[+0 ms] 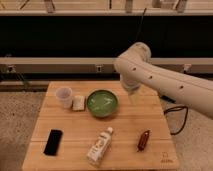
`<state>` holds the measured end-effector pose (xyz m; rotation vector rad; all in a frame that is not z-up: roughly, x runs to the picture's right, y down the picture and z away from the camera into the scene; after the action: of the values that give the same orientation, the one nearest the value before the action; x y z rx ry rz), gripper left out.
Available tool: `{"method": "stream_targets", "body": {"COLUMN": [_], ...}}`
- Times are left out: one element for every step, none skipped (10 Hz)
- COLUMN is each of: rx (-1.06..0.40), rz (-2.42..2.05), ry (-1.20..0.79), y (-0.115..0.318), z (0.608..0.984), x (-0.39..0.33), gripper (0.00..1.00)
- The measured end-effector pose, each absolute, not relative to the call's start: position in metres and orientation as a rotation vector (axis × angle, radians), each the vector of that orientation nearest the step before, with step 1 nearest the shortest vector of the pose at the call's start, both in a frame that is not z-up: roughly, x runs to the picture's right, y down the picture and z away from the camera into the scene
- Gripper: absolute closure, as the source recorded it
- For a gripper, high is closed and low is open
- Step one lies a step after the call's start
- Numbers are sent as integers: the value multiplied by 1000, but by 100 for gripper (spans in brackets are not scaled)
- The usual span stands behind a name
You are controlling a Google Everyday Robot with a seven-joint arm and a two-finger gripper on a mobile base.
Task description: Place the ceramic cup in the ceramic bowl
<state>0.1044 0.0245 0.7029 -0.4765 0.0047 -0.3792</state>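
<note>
The gripper (134, 95) is hanging over the table (125, 131), just beside the ceramic bowl (102, 103). Its fingers are sitting apart and holding nothing. The ceramic cup (63, 96) is standing upright on the bowl's other side, so the arm is probably going to reach across the bowl.

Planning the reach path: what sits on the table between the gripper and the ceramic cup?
In the camera view, the gripper hangs right of the ceramic bowl; that bowl and a small white block lie between it and the ceramic cup.
</note>
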Motion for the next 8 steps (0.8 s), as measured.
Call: {"method": "stream_targets", "body": {"rx": [-471, -468, -466, -465, -467, -464, -458, -457], "rz": [-400, -420, -434, -450, -466, -483, -505, -528], "ry": [1, -1, -1, 0, 3, -2, -11, -14], "y": [22, 20, 19, 17, 15, 12, 8, 6], "z": [704, 704, 704, 706, 708, 712, 715, 718], "x": [90, 80, 75, 73, 70, 60, 46, 36], "gripper": [20, 20, 20, 20, 20, 20, 20, 20]}}
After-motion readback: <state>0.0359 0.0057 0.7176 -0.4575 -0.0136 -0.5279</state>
